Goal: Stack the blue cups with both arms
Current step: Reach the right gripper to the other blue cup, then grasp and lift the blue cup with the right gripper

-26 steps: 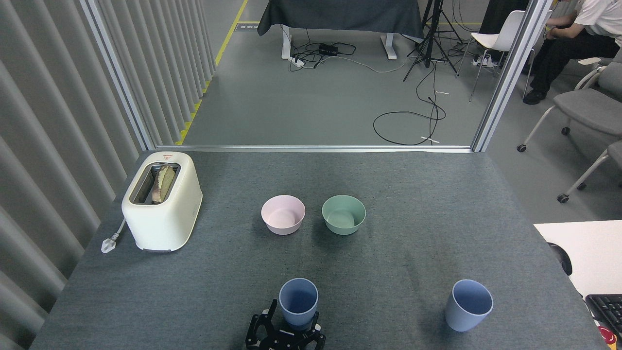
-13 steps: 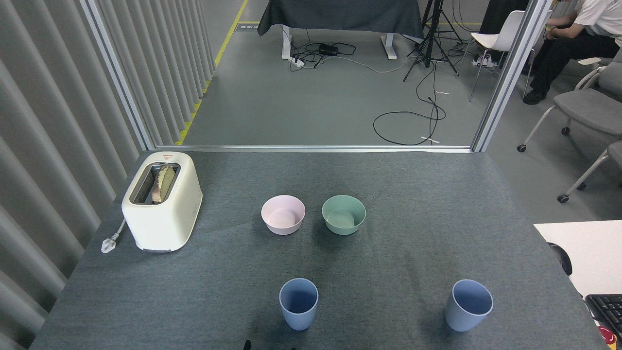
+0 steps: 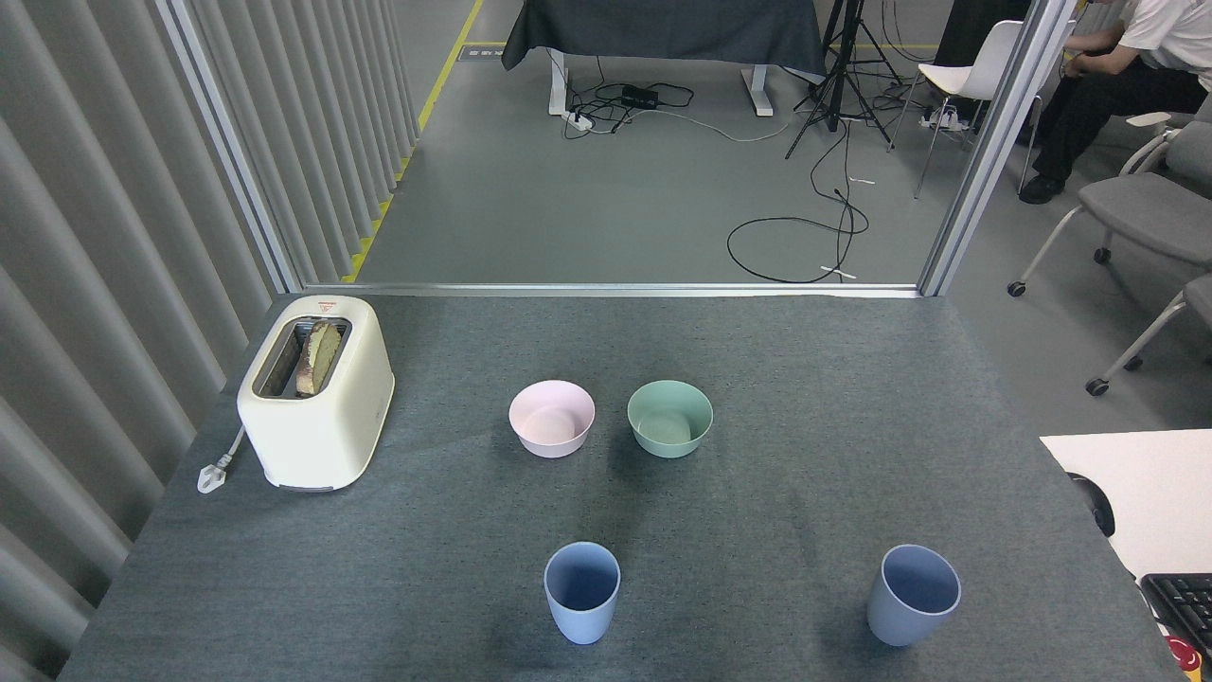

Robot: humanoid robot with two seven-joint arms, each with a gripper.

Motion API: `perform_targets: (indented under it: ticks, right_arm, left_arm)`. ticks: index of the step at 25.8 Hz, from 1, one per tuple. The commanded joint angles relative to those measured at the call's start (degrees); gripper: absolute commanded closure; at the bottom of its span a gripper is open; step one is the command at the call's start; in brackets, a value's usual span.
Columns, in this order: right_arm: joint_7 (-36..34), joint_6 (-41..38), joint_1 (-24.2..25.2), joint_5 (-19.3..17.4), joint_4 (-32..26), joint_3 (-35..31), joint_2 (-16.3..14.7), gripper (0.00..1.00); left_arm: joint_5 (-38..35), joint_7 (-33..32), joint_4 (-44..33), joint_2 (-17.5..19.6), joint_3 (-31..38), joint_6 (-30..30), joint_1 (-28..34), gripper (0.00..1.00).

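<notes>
We found two blue cups [image 3: 581, 591] [image 3: 913, 594] upright and well apart on the tabletop [image 3: 379, 587], unstacked. Neither end effector was in view, so we could not tell their state. We judged the cups light, stiff and smooth, best held around the upper wall.

You have two dusty-blue cups, the left cup [image 3: 581, 591] and the right cup [image 3: 913, 594], both plain and matte, on a table [image 3: 814, 379] covered in speckled dark grey cloth. Behind them you see a pale pink bowl [image 3: 551, 418] and a muted green bowl [image 3: 669, 418], neither patterned. The toaster [image 3: 315, 391] is cream with a small red mark on top; the bread [image 3: 316, 356] in its slot is tan and brown.
</notes>
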Motion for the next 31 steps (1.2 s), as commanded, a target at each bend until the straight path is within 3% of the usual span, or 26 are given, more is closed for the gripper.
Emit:
perform_targets:
  ticks: [1,15,31]
  right_arm:
    - [0.14,1.32,-2.68,0.07,2.30,-2.05,-1.70,0.00]
    - [2.34,4.31,-13.31,0.24,9.68,-2.32,-5.66,0.00]
    - [2.34,3.78,-18.41,0.15,14.60,0.49,-6.80,0.00]
  left_arm:
    - [0.08,-0.05,0.28,0.93,0.67,-0.22,-0.49,0.00]
    - [0.08,-0.05,1.33,0.93,1.29,0.04,-0.66,0.00]
    - [0.17,-0.05,1.59,0.93,1.47,-0.39,-0.93,0.00]
